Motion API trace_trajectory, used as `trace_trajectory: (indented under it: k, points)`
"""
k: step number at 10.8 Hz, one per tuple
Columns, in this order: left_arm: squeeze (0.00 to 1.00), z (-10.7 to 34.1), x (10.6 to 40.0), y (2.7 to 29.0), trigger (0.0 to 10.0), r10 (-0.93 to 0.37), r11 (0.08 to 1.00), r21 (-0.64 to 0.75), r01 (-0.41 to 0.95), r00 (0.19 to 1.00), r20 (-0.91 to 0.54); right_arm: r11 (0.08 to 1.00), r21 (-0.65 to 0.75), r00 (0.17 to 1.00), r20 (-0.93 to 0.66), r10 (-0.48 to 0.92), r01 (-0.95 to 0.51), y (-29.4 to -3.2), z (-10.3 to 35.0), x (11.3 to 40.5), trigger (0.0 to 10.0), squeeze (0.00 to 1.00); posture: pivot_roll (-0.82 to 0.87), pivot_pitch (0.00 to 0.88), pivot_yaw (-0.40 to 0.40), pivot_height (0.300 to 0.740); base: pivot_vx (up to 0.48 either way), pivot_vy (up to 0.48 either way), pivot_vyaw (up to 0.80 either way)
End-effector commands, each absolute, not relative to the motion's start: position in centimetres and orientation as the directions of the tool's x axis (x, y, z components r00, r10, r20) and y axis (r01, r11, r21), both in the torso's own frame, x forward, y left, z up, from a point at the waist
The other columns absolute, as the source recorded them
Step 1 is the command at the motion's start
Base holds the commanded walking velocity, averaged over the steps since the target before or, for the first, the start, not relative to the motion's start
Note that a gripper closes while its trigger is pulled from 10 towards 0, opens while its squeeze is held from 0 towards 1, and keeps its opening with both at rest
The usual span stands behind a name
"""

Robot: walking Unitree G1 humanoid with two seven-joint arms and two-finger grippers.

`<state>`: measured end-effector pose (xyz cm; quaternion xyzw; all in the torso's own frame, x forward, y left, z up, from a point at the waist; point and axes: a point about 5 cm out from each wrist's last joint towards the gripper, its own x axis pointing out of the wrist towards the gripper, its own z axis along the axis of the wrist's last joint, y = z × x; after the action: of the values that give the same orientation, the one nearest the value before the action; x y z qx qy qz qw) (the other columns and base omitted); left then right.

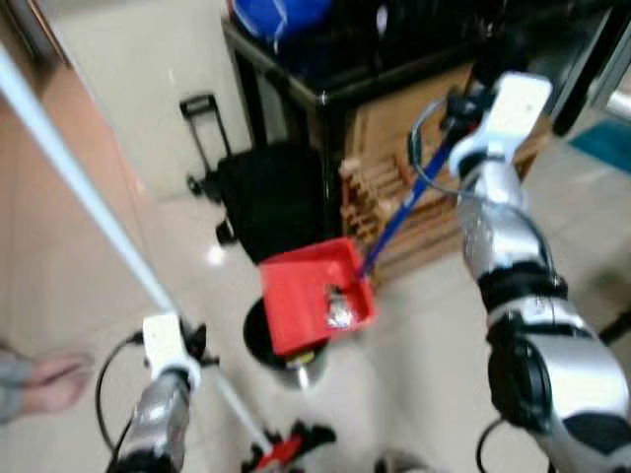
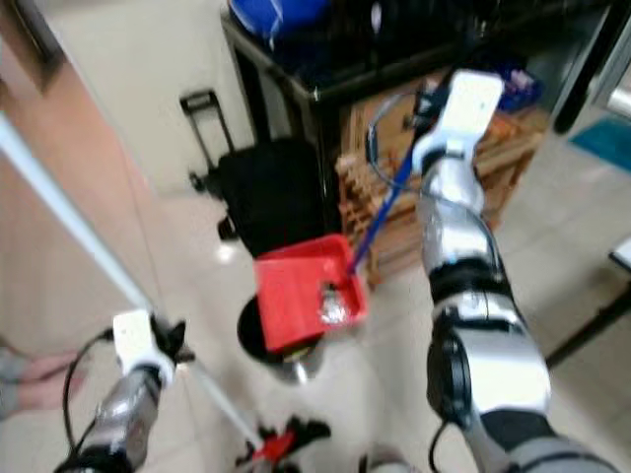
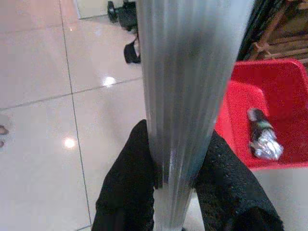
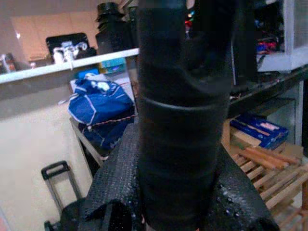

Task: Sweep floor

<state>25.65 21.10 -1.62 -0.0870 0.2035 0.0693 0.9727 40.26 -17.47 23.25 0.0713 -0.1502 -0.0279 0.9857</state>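
Dustpan [image 1: 314,294], red and holding crumpled foil, hung over a silver bin, right gripper [image 4: 175,192] clamping its handle; left gripper [image 3: 185,185] clasped the broom pole [image 1: 84,197].

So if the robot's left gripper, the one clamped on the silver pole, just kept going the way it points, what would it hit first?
Probably the tiled floor: the left gripper looks down along the broom pole at it. The red dustpan lies just beside that line; depth is unclear.

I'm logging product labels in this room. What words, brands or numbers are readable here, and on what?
None can be read.
Blue boxes on the shelf: printing too blurred.
Foil-wrapped item in the red dustpan: no legible label.
Blue bag: white marks, not readable.
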Motion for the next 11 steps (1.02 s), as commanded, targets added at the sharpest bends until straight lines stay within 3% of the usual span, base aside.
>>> trace_trajectory:
  k: [1,11]
  points:
    - [0.0,-1.84,25.22,21.72,10.0,0.113,0.976,-0.124,-0.181,0.9,-0.421,0.99,0.142,0.936,0.344,-0.076,0.029,-17.38,24.71,40.33,10.0,0.0,-0.14,0.061,0.101,0.74,0.0,0.0,0.0]
    - [0.0,-2.08,25.01,21.77,10.0,0.112,0.974,-0.13,-0.185,0.894,-0.435,0.99,0.133,0.937,0.34,-0.083,0.039,-17.63,24.37,40.22,10.0,0.0,-0.14,0.055,0.1,0.74,0.0,0.0,0.0]
